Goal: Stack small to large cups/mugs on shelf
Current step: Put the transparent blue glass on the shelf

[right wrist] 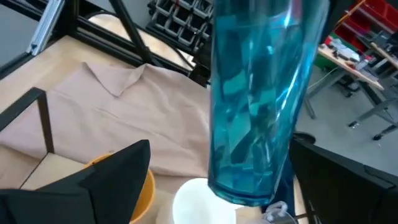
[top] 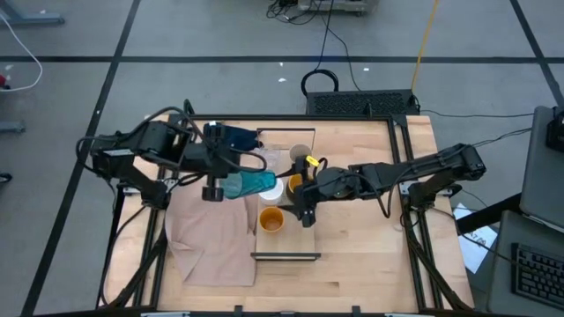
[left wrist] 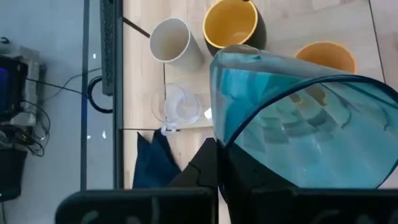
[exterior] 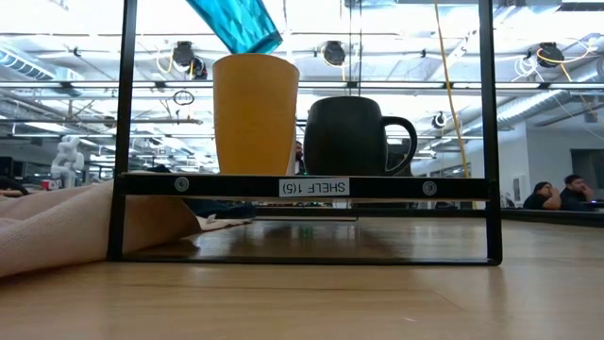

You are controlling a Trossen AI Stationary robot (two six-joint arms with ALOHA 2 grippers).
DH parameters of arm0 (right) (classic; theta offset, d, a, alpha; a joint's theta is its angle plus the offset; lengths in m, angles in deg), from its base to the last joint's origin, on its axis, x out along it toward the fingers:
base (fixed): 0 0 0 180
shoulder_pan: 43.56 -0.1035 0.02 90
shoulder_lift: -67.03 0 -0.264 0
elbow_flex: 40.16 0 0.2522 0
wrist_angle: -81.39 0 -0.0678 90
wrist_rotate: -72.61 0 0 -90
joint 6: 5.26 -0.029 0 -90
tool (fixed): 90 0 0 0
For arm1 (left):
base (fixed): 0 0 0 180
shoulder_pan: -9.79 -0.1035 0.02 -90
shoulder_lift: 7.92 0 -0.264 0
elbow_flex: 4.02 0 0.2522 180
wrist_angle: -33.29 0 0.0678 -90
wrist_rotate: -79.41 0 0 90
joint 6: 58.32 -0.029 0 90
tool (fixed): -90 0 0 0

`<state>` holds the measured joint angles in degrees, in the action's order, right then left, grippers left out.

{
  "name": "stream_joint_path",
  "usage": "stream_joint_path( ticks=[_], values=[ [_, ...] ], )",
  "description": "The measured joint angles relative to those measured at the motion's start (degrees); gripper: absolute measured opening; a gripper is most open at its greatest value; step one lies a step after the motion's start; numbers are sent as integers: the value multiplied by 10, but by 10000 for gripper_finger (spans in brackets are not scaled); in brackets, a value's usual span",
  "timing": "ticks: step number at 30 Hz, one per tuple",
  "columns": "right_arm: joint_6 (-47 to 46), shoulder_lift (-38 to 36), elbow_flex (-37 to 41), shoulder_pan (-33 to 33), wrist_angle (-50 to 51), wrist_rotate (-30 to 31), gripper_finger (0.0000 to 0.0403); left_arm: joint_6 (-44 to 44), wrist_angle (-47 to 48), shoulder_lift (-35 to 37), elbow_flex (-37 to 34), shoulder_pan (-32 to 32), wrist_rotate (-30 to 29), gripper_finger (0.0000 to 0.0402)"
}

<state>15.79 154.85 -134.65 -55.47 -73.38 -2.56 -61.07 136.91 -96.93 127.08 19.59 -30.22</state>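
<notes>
My left gripper (top: 214, 189) is shut on the teal ribbed tumbler (top: 249, 183), which hangs tilted above the shelf (top: 286, 255). On the plank stand a small orange cup (top: 270, 218), a white mug (top: 273, 189), a dark mug with an orange inside (top: 300, 183), a beige-grey cup (left wrist: 171, 38) and a clear glass (left wrist: 177, 106). My right gripper (top: 307, 214) hovers open over the shelf's right side. In its wrist view the tumbler (right wrist: 261, 93) shows close up between its fingers, untouched. In the low view the tumbler's lower end (exterior: 236, 24) hangs above the orange cup (exterior: 255, 113). My left gripper pinches the tumbler's wall at its wide open end (left wrist: 227, 134) between its two fingers. The fingers come from the table's left, slanting down. The tumbler is lifted clear of everything and tilted, with its narrow base (right wrist: 242, 190) lowest, above the white mug (right wrist: 205, 202).
A beige cloth (top: 211, 238) lies crumpled on the table left of the shelf. The shelf's black frame (exterior: 123, 142) stands upright at its near end. Bare wooden tabletop (top: 370, 255) lies to the right and near side.
</notes>
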Motion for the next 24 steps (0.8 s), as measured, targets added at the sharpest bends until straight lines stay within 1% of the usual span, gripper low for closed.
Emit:
stream_joint_path(
  ticks=[11, 13, 17, 24],
  values=[
    [6, 0, 0, 32, -21, -2, 375, -3, -10, -4, 4, 5, -2, 3],
    [3, 0, 0, 36, -35, -18, 375, -3, -11, -4, 4, 5, -3, 3],
    [-10, 0, 0, 45, -40, -74, 375, -13, -17, -4, 4, 5, -11, 3],
    [-21, 18, 0, 70, -43, -77, 375, -27, -37, -4, 4, 5, -15, 3]
  ],
)
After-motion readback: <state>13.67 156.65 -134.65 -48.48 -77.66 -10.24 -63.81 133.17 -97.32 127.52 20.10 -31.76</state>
